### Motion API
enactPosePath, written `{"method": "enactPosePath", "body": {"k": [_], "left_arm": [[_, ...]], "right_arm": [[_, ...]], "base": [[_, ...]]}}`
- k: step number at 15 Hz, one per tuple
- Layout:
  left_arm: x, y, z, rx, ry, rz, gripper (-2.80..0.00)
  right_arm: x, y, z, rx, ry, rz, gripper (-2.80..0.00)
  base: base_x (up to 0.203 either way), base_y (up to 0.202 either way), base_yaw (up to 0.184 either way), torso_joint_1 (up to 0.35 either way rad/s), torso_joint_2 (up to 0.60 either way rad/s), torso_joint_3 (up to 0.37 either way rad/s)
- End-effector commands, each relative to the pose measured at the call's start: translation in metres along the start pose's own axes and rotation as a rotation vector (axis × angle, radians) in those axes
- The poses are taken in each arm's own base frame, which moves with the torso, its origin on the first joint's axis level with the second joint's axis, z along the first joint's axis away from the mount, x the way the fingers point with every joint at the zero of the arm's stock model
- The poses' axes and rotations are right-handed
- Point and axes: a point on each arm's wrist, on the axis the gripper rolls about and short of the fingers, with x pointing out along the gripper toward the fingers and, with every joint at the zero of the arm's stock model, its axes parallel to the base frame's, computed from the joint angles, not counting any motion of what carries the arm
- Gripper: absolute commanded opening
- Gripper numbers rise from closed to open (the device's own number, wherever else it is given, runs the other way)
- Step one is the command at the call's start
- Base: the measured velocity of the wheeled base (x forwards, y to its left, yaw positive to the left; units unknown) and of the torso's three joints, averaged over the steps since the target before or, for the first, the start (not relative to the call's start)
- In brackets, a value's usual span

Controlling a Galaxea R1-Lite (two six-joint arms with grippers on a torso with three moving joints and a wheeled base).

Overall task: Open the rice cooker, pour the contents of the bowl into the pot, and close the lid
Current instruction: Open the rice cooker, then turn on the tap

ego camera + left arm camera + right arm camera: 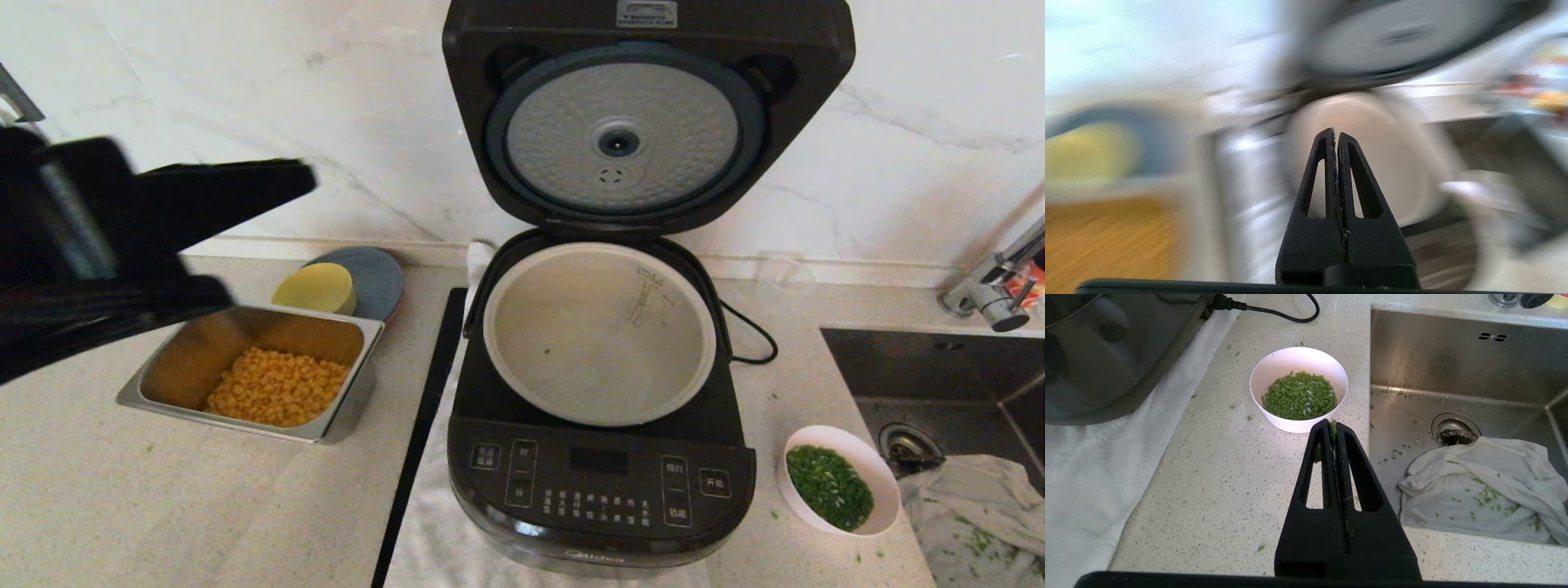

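With both grippers' jaws pressed together, the right gripper (1334, 428) hovering beside the full bowl (841, 480) by the counter's sink-side edge and the left gripper (1336, 134) raised over the corn tray (250, 371), a careless lift could scatter greens short of the open pot (600, 333) or knock the upright lid (645, 114).

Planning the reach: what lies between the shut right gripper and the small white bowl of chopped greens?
Only bare speckled countertop between the right gripper and the white bowl, as the right wrist view shows.

The head view looks down at the rice cooker (600, 384), sharing the bowl (841, 480) beside the sink (939, 376) with the closer right wrist view.
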Motion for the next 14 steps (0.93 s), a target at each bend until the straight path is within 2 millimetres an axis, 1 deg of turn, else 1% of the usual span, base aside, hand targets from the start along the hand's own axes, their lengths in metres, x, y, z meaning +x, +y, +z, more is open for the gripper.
{"method": "enactPosePath", "body": {"k": [1, 2, 3, 5, 7, 9, 11, 12, 14], "left_arm": [[-0.070, 0.042, -0.004, -0.013, -0.085, 0.222, -2.80], [-0.089, 0.051, -0.010, -0.009, -0.099, 0.328, -2.80], [-0.108, 0.056, -0.016, -0.007, -0.117, 0.420, -2.80], [-0.144, 0.058, -0.033, -0.004, -0.150, 0.568, -2.80], [-0.167, 0.056, -0.063, 0.004, -0.160, 0.749, -2.80], [-0.184, 0.052, -0.094, 0.010, -0.184, 0.867, -2.80], [-0.194, 0.048, -0.123, 0.015, -0.197, 0.926, -2.80], [-0.195, 0.048, -0.141, 0.020, -0.184, 0.907, -2.80], [-0.197, 0.047, -0.177, 0.051, -0.155, 0.758, -2.80]], "right_arm": [[0.000, 0.000, 0.000, 0.000, 0.000, 0.000, -2.80], [0.000, 0.000, 0.000, 0.000, 0.000, 0.000, -2.80], [0.000, 0.000, 0.000, 0.000, 0.000, 0.000, -2.80], [0.000, 0.000, 0.000, 0.000, 0.000, 0.000, -2.80], [0.000, 0.000, 0.000, 0.000, 0.000, 0.000, -2.80], [0.000, 0.000, 0.000, 0.000, 0.000, 0.000, -2.80], [0.000, 0.000, 0.000, 0.000, 0.000, 0.000, -2.80], [0.000, 0.000, 0.000, 0.000, 0.000, 0.000, -2.80], [0.000, 0.000, 0.000, 0.000, 0.000, 0.000, -2.80]], "base": [[0.000, 0.000, 0.000, 0.000, 0.00, 0.000], [0.000, 0.000, 0.000, 0.000, 0.00, 0.000], [0.000, 0.000, 0.000, 0.000, 0.00, 0.000], [0.000, 0.000, 0.000, 0.000, 0.00, 0.000], [0.000, 0.000, 0.000, 0.000, 0.00, 0.000], [0.000, 0.000, 0.000, 0.000, 0.00, 0.000], [0.000, 0.000, 0.000, 0.000, 0.00, 0.000], [0.000, 0.000, 0.000, 0.000, 0.00, 0.000], [0.000, 0.000, 0.000, 0.000, 0.00, 0.000]]}}
